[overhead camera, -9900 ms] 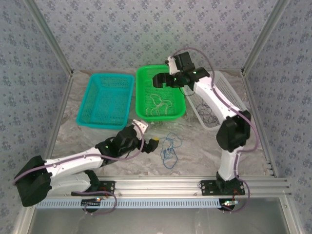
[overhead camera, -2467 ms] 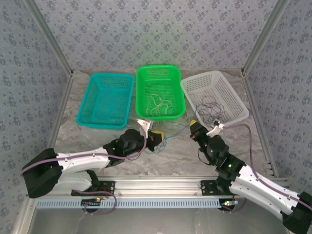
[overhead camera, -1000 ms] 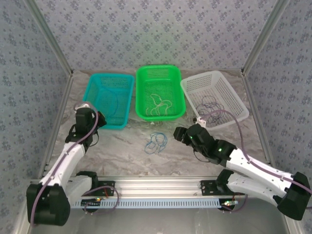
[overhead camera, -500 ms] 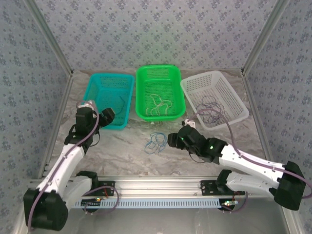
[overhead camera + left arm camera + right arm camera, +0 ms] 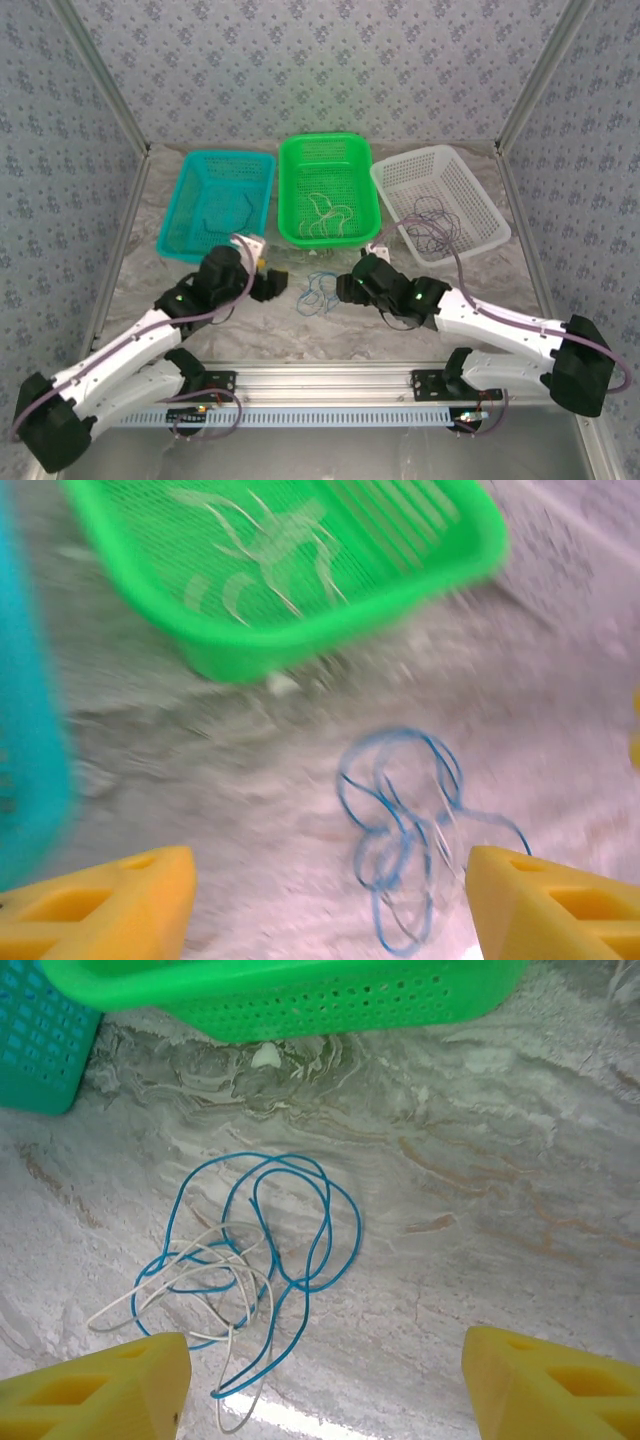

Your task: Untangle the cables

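Observation:
A small tangle of blue and pale cream cables (image 5: 320, 290) lies on the marble table in front of the green basket. My left gripper (image 5: 272, 284) stands just left of it, jaws open and empty; in the left wrist view the blue loops (image 5: 400, 825) lie blurred between the yellow fingertips (image 5: 110, 900), nearer the right one. My right gripper (image 5: 345, 290) is just right of the tangle, also open and empty. In the right wrist view the blue cable (image 5: 300, 1215) and the cream cable (image 5: 200, 1285) lie ahead of its left finger (image 5: 105, 1390).
Three baskets stand in a row at the back: a teal basket (image 5: 190, 240) with a dark cable (image 5: 225, 215), a green basket (image 5: 290, 235) with cream cables (image 5: 325, 212), and a white basket (image 5: 495, 225) with dark cables (image 5: 430, 225). Aluminium frame posts line both sides.
My left arm swung from the teal basket's near edge across to the tangle, and its jaws opened. My right gripper slid left up to the tangle, staying open.

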`<state>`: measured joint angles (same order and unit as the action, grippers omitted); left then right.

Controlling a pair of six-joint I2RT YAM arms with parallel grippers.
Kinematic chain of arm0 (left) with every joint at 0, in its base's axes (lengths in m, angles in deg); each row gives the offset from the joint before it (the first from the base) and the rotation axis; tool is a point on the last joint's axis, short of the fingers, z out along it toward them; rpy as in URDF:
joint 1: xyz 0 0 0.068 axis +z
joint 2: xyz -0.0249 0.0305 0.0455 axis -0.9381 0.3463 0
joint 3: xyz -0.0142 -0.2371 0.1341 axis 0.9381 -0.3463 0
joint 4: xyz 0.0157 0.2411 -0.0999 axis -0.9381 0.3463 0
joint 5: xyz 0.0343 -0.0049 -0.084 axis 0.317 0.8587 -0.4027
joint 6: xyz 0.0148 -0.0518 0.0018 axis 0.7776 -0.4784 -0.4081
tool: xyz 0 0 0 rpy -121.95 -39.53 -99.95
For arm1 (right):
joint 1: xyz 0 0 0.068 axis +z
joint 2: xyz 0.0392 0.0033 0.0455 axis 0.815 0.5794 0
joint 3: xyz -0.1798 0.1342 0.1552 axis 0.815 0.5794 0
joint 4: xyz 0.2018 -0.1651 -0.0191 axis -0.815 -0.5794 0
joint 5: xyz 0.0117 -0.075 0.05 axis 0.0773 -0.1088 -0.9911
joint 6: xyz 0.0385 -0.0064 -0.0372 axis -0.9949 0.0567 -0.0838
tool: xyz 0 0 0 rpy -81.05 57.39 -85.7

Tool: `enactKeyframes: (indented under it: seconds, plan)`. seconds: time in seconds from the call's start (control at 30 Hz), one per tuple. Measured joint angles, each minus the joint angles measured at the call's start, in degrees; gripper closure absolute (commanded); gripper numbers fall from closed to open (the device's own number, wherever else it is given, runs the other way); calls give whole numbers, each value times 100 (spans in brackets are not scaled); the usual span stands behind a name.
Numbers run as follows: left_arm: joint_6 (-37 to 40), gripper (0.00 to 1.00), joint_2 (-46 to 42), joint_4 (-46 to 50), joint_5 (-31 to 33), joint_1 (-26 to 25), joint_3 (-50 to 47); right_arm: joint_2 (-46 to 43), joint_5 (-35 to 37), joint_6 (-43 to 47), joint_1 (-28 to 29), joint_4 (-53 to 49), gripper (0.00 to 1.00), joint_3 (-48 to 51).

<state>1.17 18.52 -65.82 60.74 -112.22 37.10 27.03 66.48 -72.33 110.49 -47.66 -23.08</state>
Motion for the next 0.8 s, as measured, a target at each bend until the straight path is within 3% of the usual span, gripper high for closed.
enactKeyframes:
  seconds: [0.2,0.5,0.6,0.73,0.8]
  plan:
    - [195,36,992,-168,-310,-647,-35,-396,127,2,-92,-24,32,57]
    - [254,43,1976,-481,-409,-844,149,-577,221,-2,-118,-195,35,184]
    - [273,57,2124,-610,-409,-855,280,-584,240,-4,-118,-234,34,186]
    - [295,89,2304,-780,-387,-855,365,-590,243,-20,-118,-238,31,205]
    - [247,95,2334,-791,-328,-861,369,-590,251,-24,-118,-240,28,219]
